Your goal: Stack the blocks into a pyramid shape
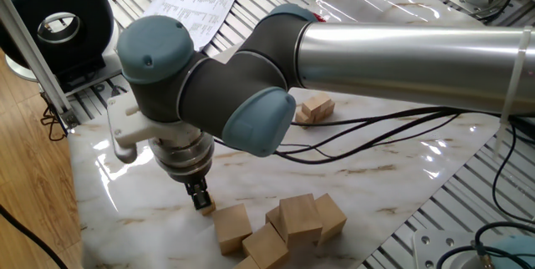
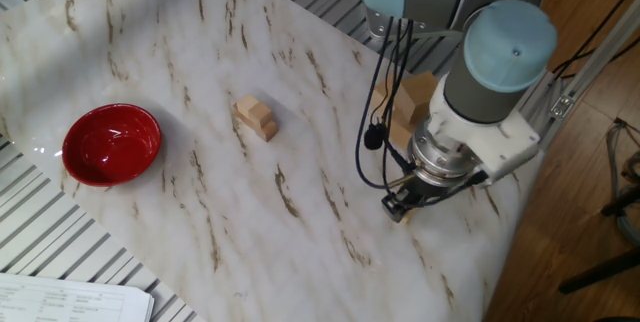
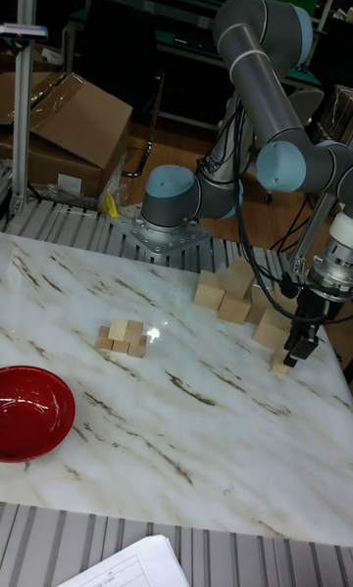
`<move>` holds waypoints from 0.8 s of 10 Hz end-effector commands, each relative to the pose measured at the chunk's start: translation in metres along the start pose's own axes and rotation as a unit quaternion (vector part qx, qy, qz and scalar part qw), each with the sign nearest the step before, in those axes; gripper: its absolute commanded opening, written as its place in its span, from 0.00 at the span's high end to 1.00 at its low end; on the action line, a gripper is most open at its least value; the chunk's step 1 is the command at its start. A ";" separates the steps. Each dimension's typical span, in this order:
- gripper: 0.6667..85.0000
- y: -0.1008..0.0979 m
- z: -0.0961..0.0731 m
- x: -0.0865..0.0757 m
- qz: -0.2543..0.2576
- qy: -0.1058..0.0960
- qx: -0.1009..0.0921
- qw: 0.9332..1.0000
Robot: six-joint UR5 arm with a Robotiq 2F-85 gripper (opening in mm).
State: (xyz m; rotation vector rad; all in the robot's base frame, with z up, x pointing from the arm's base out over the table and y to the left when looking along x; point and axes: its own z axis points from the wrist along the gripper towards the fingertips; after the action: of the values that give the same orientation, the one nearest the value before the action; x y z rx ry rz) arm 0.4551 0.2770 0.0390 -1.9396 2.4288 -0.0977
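Gripper (image 3: 297, 349) low over a small block (image 3: 279, 363) on surface (image 3: 196, 420), beside large cubes (image 3: 233, 293); jaw state: cannot tell. Partial stack (image 3: 122, 336) well apart. Risk: off-centre closure pushes block aside or into nearby large cube.
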 end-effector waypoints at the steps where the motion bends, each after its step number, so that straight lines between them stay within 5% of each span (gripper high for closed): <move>1: 0.48 0.000 0.000 -0.005 -0.082 -0.010 -0.002 0.997; 4: 0.53 -0.019 0.002 0.005 -0.141 0.006 0.027 0.990; 8: 0.53 -0.010 0.003 -0.002 -0.121 -0.014 0.012 0.992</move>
State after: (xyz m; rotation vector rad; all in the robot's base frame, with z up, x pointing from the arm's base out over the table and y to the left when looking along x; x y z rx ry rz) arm 0.4679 0.2714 0.0367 -2.2152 2.1528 -0.1497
